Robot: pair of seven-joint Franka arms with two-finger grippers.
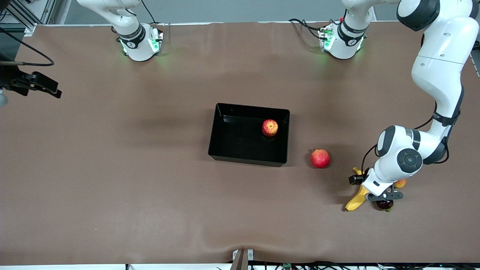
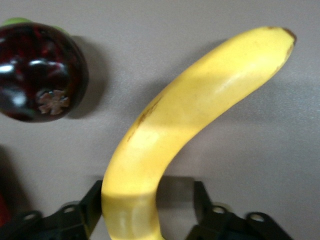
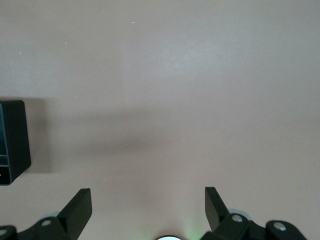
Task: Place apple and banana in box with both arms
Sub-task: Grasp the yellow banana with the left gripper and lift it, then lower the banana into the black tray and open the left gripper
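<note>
The apple point(image 1: 269, 128) lies inside the black box point(image 1: 245, 159) at the table's middle, toward the box's end nearest the left arm. At the left arm's end of the table lies the yellow banana point(image 1: 355, 202) point(image 2: 200, 105). My left gripper point(image 1: 369, 190) point(image 2: 147, 192) is down over it, its jaws astride the banana's thick part. One finger point(image 2: 92, 197) touches the peel; the other finger point(image 2: 201, 196) stands apart with table showing between. My right gripper point(image 1: 51, 89) point(image 3: 147, 197) hangs open and empty over bare table at the right arm's end.
A red pomegranate point(image 1: 320, 158) sits between the box and the banana. A dark glossy round fruit point(image 1: 384, 204) point(image 2: 37, 75) lies right beside the banana, and an orange-yellow fruit point(image 1: 400, 183) peeks out under the left arm. The box's corner point(image 3: 12, 140) shows in the right wrist view.
</note>
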